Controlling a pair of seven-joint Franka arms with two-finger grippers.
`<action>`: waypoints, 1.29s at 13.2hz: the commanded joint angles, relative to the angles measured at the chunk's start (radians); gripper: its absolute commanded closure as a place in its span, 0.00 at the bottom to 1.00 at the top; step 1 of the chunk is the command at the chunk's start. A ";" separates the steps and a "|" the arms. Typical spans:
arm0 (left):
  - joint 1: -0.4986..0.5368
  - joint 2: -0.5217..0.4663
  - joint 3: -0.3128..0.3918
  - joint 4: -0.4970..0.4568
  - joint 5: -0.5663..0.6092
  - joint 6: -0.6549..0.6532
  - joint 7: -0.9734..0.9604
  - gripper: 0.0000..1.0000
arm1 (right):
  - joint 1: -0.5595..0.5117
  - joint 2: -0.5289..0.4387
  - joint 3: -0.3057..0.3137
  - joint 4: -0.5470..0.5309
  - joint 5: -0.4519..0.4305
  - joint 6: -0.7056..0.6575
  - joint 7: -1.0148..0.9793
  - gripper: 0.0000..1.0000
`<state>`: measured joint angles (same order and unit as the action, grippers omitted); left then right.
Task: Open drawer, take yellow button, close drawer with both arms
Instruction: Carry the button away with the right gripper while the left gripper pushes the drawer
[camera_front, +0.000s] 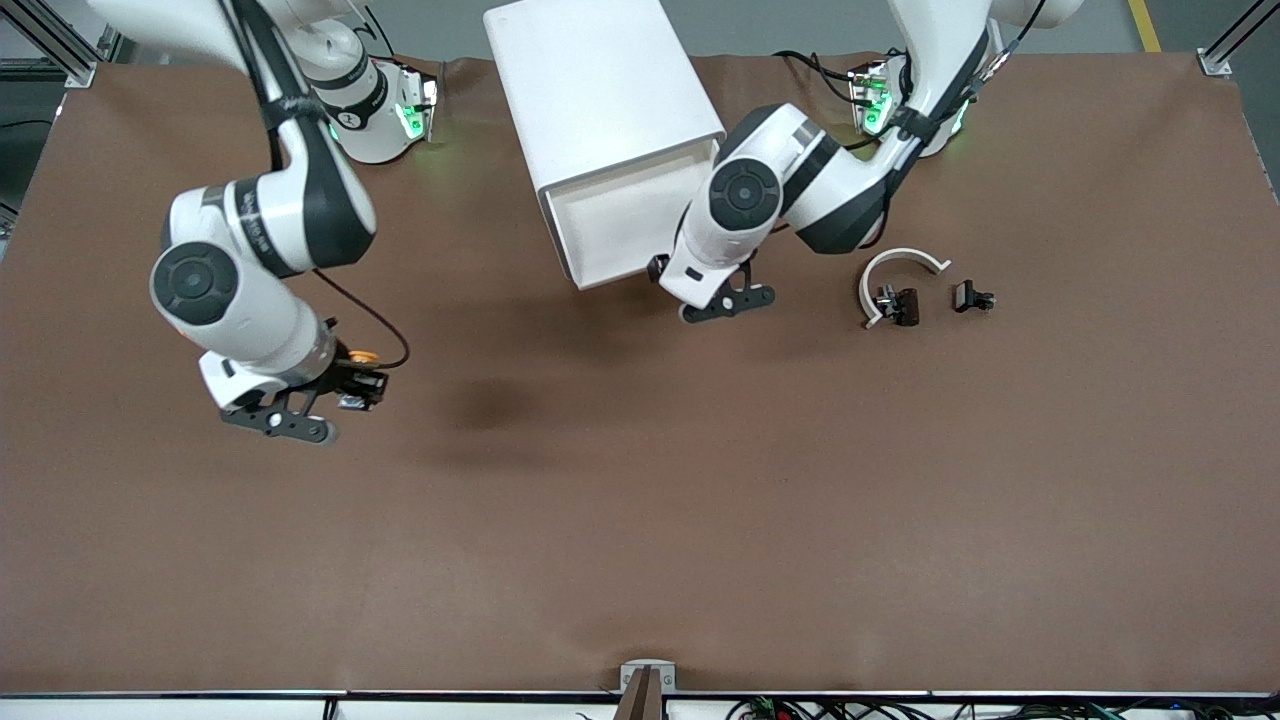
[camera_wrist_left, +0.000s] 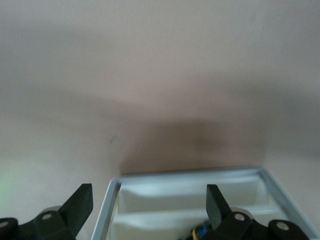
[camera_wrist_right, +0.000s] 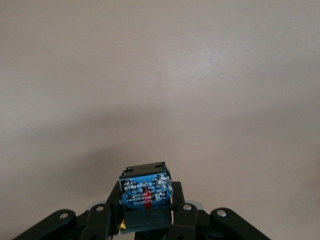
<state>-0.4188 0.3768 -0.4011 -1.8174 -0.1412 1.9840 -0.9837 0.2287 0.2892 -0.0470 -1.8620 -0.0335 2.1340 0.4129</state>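
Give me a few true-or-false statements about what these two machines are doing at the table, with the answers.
1. The right tool holds the button up over bare table. True.
2. The drawer is pushed fully shut. False: it stands pulled out of the white cabinet.
3. The left tool is open at the drawer's front edge. True.
4. The left tool grips the curved white piece. False: that piece lies on the table toward the left arm's end, and nothing is between the tool's fingers.
5. Two small black parts lie beside the curved white piece. True.
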 joint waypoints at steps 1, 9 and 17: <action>0.003 -0.004 -0.045 0.004 -0.063 -0.085 -0.016 0.00 | -0.115 -0.038 0.022 -0.161 0.009 0.186 -0.124 1.00; -0.038 0.020 -0.130 0.009 -0.107 -0.108 -0.119 0.00 | -0.285 0.053 0.025 -0.183 0.020 0.267 -0.282 1.00; 0.006 0.017 -0.035 0.104 0.076 -0.102 -0.142 0.00 | -0.371 0.155 0.032 -0.240 0.047 0.478 -0.430 1.00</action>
<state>-0.4335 0.3947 -0.4664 -1.7577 -0.1514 1.8924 -1.1153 -0.1159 0.4221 -0.0402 -2.0956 -0.0115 2.5640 0.0239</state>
